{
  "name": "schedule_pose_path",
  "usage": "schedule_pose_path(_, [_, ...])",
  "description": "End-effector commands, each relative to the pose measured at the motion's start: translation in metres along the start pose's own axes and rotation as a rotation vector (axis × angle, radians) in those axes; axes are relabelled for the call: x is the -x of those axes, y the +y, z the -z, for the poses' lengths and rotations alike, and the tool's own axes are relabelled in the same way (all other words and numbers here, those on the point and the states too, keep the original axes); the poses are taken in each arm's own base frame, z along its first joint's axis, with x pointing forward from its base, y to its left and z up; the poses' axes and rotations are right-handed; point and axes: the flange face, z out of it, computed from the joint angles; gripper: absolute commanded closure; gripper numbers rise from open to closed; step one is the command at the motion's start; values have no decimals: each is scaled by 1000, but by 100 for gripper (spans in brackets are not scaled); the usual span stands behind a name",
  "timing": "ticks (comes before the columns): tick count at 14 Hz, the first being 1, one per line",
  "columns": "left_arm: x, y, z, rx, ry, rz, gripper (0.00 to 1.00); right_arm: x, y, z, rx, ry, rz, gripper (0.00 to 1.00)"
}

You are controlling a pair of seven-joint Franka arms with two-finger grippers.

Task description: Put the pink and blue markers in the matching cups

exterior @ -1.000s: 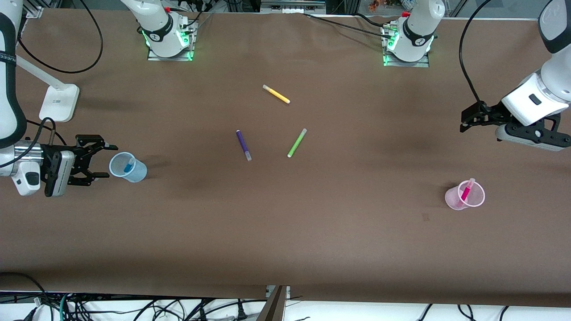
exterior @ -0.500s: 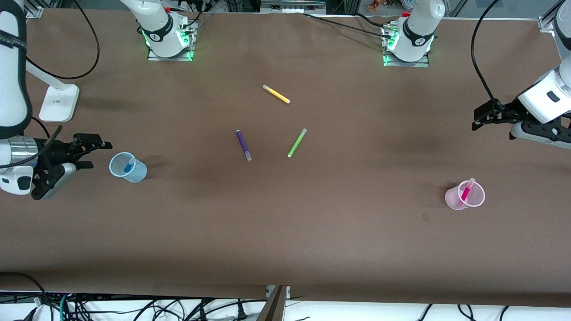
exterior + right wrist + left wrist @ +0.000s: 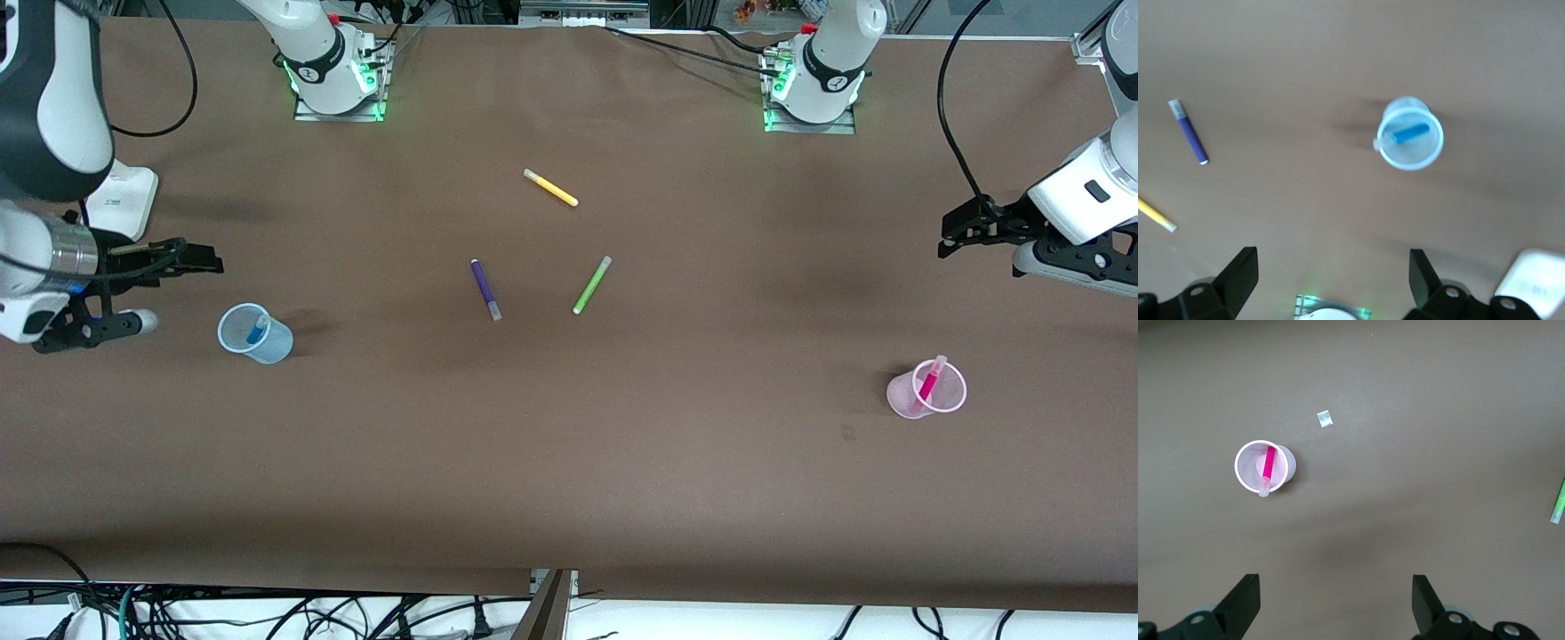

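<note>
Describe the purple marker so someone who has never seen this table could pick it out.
Start at the brown table. Three markers lie loose at its middle. The purple marker lies beside the green marker, toward the right arm's end, nearer the front camera than the yellow marker; it alone is dark.

A wide table covered in matte brown sheeting (image 3: 569, 462) fills nearly the whole front view, its surface smooth with faint darker patches near the middle. Along the edge nearest the front camera, the covering ends over a white strip where tangled black cables (image 3: 293, 613) bunch up, and a grey metal bracket (image 3: 549, 604) juts out at the centre. At the top edge, more black cables (image 3: 676, 49) trail onto the brown sheet, with aluminium framing (image 3: 582, 11) and clutter just above. A white flat-based stand (image 3: 120, 203) sits toward the right arm's end. Lighting is even and soft, throwing only blurred shadows.
</note>
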Motion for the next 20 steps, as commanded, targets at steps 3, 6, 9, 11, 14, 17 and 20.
schedule_pose_path(3, [4, 2, 8, -16, -4, -19, 0, 73, -16, 28, 42, 23, -117, 0])
schedule_pose_path(6, [5, 3, 8, -14, -6, -18, 0, 108, -13, 65, 96, 84, -132, 0])
schedule_pose_path(9, [5, 3, 8, -14, -6, -14, 0, 126, -2, 84, 100, 128, -150, 0])
schedule_pose_path(11, [5, 2, 7, -14, -7, -12, 0, 126, 1, 85, 97, 128, -148, 0])
schedule_pose_path(14, [5, 2, 7, -12, -8, -12, 0, 127, -2, 83, 56, 117, -148, 0])
schedule_pose_path(17, [5, 2, 7, -8, -9, -10, 0, 128, 4, 82, 34, 111, -153, 0])
schedule_pose_path(20, [4, 2, 7, -9, -7, -12, 0, 125, 15, 85, 28, 104, -166, 0])
